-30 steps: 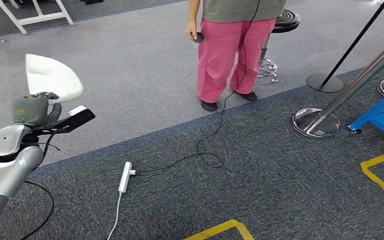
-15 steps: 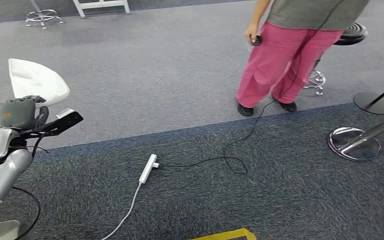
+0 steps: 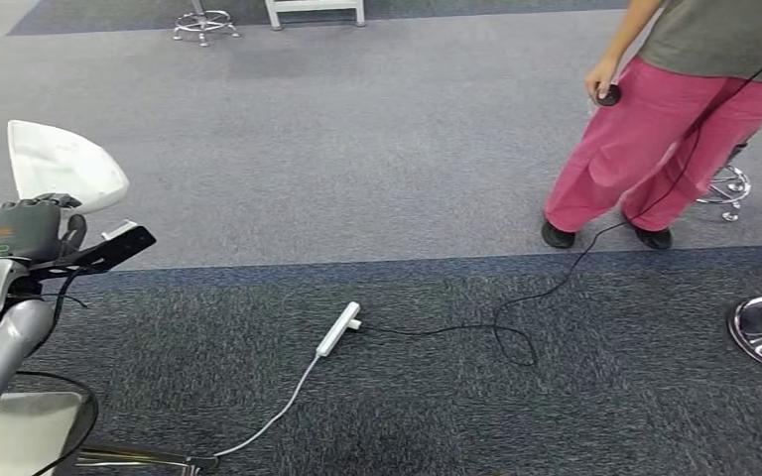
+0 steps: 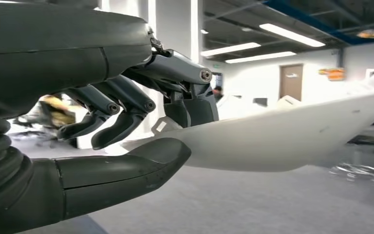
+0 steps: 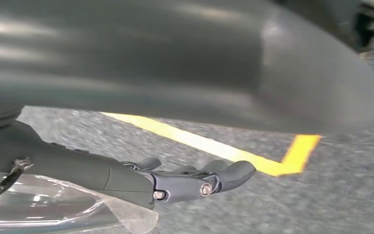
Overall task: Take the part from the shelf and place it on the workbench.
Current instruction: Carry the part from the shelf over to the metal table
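Part (image 3: 64,164), white curved shell, held up at far left in left hand (image 3: 25,228); thumb under, fingers (image 4: 126,105) over its edge. Power strip (image 3: 338,328) on carpet mid-frame, cable running right to person in pink trousers (image 3: 655,149). Whole scene has slid right across last second: camera turning left, robot likely carrying part toward workbench. Right hand (image 5: 195,183) hangs near floor, fingers apart, holding nothing.

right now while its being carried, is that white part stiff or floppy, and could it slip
The white part probably is stiff: it juts far past the left robot hand without sagging, keeping its curved shell shape. It looks thin, so likely light for its size. Its surface seems smooth and glossy, and the robot hand holds it near one end, so it might slip or twist if jolted.
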Controlling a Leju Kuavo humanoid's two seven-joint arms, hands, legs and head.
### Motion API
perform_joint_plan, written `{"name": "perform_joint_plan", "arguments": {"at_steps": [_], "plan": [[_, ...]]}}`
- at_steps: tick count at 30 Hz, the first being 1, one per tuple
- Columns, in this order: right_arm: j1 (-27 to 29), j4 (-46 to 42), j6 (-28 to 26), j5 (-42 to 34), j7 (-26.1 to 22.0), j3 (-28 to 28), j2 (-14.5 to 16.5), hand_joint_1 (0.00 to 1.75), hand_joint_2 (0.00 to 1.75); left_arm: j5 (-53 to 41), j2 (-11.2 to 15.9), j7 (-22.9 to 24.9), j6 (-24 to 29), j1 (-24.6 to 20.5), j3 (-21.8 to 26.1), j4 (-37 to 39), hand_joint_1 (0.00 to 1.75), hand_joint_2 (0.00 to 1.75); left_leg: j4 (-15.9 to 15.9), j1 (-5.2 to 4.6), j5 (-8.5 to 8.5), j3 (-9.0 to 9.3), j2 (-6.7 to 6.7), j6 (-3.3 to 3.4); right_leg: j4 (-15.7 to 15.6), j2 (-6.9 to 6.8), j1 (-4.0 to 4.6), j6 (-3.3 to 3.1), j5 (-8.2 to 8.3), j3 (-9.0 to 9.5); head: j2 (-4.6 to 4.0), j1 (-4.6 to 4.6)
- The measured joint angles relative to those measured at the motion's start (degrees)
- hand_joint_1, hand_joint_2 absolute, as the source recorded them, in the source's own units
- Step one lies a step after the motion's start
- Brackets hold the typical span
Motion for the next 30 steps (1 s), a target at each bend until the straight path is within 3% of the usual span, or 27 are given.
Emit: {"name": "perform_joint_plan", "arguments": {"at_steps": [1,2,4,5,6,8,10,11,13,14,15,17,18,19,20,22,24,26,28,30], "plan": [[0.0,-0.1,0.0,0.0,0.0,0.1,0.0,0.00,0.00,0.0,0.0,0.0,0.0,-0.1,0.1,0.0,1.75,1.75,3.3,-0.04,-1.75,-1.46,1.76,-0.23,-0.1,-0.75,0.13,-0.20,-0.03,0.11,0.00,-0.11],[0.1,-0.2,0.0,-0.1,0.0,0.2,0.0,0.00,0.00,0.0,0.1,0.0,-0.1,-0.1,0.1,0.0,1.75,1.75,7.3,0.02,-3.56,-3.27,2.66,-0.44,-0.1,-1.55,0.23,-0.35,-0.10,0.14,-0.01,-0.18],[0.2,-0.5,0.2,-0.2,0.0,0.4,0.0,0.00,0.00,0.0,0.1,0.0,-0.3,0.1,0.1,-0.1,1.75,1.75,12.5,0.18,-5.08,-5.61,3.21,-0.70,0.0,-3.21,0.35,-0.50,-0.27,0.20,-0.01,-0.19],[0.3,-0.7,0.3,-0.3,0.1,0.5,0.0,0.00,0.00,-0.1,0.1,0.0,-0.4,0.2,0.1,-0.1,1.75,1.75,12.2,0.22,-4.29,-5.33,3.35,-0.74,0.0,-3.98,0.39,-0.50,-0.36,0.24,-0.01,-0.19],[0.3,-0.9,0.3,-0.4,0.1,0.6,0.0,0.00,0.00,-0.2,0.1,0.0,-0.5,0.3,0.2,-0.2,1.75,1.75,9.4,0.23,-2.55,-3.81,3.67,-0.70,0.0,-4.71,0.42,-0.46,-0.47,0.34,0.00,-0.20],[0.3,-1.4,0.4,-0.6,0.2,1.0,0.0,0.00,0.00,-0.4,0.2,0.0,-0.7,0.2,0.3,-0.5,1.75,1.75,1.4,-0.17,0.61,0.42,6.06,-0.43,0.1,-6.06,0.69,-0.17,-0.84,0.61,0.00,-0.23],[0.4,-1.8,0.5,-0.8,0.4,1.2,0.0,0.00,0.00,-0.5,0.2,0.0,-0.8,0.0,0.4,-0.8,1.75,1.75,-3.0,-0.75,1.37,2.60,8.09,0.23,0.2,-7.29,1.11,0.28,-1.24,0.83,0.00,-0.16],[0.4,-1.9,0.6,-0.9,0.5,1.4,0.0,0.00,0.00,-0.6,0.3,0.0,-0.9,0.0,0.4,-0.9,1.75,1.75,-3.3,-1.02,1.16,2.65,8.13,0.59,0.2,-7.94,1.25,0.48,-1.40,0.92,0.01,-0.11],[0.4,-2.4,0.6,-1.0,0.7,1.7,0.0,0.00,0.00,-0.8,0.4,0.1,-1.0,0.1,0.5,-1.1,1.75,1.75,-3.5,-0.91,1.30,2.58,6.68,1.29,0.3,-8.60,1.17,0.94,-1.95,1.05,0.00,0.02],[0.4,-2.6,0.6,-1.1,0.8,1.8,0.0,0.00,0.00,-0.9,0.5,0.1,-1.0,0.1,0.6,-1.2,1.75,1.75,-3.6,-0.80,1.40,2.61,6.03,1.67,1.2,-7.70,1.07,1.19,-2.70,0.68,0.01,0.07],[0.4,-2.8,0.6,-1.1,0.8,1.9,0.0,0.00,0.00,-1.0,0.5,0.1,-1.0,0.0,0.7,-1.3,1.75,1.75,-3.7,-0.66,1.50,2.65,5.39,2.04,3.3,-6.22,0.98,1.42,-3.98,-0.28,0.00,0.15],[0.5,-2.9,0.7,-1.1,0.8,2.1,0.0,0.00,0.00,-1.0,0.4,0.2,-1.0,-0.1,0.8,-1.5,1.75,1.75,-3.8,-0.55,1.53,2.66,4.08,2.53,10.8,-3.11,0.84,1.60,-7.49,-3.94,0.00,0.35],[0.6,-2.9,0.7,-1.1,0.8,2.2,0.0,0.00,0.00,-1.0,0.4,0.2,-1.0,0.0,0.8,-1.5,1.75,1.75,-3.7,-0.57,1.52,2.66,3.32,2.61,14.8,-2.49,0.83,1.61,-8.84,-6.02,0.00,0.38],[0.7,-3.0,0.7,-1.1,0.8,2.2,0.0,0.00,0.00,-1.0,0.3,0.2,-1.0,0.1,0.8,-1.5,1.75,1.75,-3.7,-0.59,1.51,2.68,2.49,2.63,17.2,-2.24,0.83,1.55,-9.22,-7.48,0.00,0.38],[0.8,-3.0,0.7,-1.1,0.9,2.3,0.0,0.00,0.00,-1.0,0.2,0.2,-1.0,0.1,0.8,-1.5,1.75,1.75,-3.7,-0.60,1.51,2.71,1.63,2.62,17.4,-2.12,0.84,1.46,-8.40,-7.95,-0.01,0.38],[0.9,-3.1,0.7,-1.1,0.9,2.4,0.0,0.00,0.00,-1.0,0.2,0.2,-1.0,0.2,0.8,-1.5,1.75,1.75,-3.7,-0.56,1.49,2.87,-0.02,2.59,11.3,-1.16,0.74,1.16,-4.03,-5.70,-0.01,0.38],[0.9,-3.2,0.7,-1.1,0.9,2.4,0.0,0.00,0.00,-1.0,0.2,0.2,-1.0,0.2,0.8,-1.6,1.75,1.75,-3.5,-0.54,1.48,2.81,-1.49,2.32,3.8,1.47,0.44,0.93,-0.93,-2.32,-0.01,0.32],[0.9,-3.3,0.7,-1.1,0.9,2.5,0.0,0.00,0.00,-1.0,0.2,0.2,-1.1,0.2,0.8,-1.7,1.75,1.75,-3.5,-0.40,1.68,2.44,-2.87,1.72,1.0,2.74,0.30,0.84,-0.67,-0.72,0.00,0.29],[1.0,-3.4,0.8,-1.1,1.0,2.7,0.0,0.00,0.00,-1.0,0.3,0.2,-1.1,0.4,0.9,-1.8,1.75,1.75,-3.6,-0.20,1.84,2.15,-3.75,1.09,0.5,1.57,0.32,0.49,-0.56,-0.28,0.01,0.28],[0.9,-3.8,0.9,-1.3,1.3,2.8,0.0,0.00,0.00,-1.1,0.6,0.4,-1.3,0.4,0.9,-1.9,1.75,1.75,-1.8,-0.34,0.47,1.30,-1.29,0.57,0.0,0.17,0.28,-0.14,-0.31,0.07,0.01,0.01]]}}
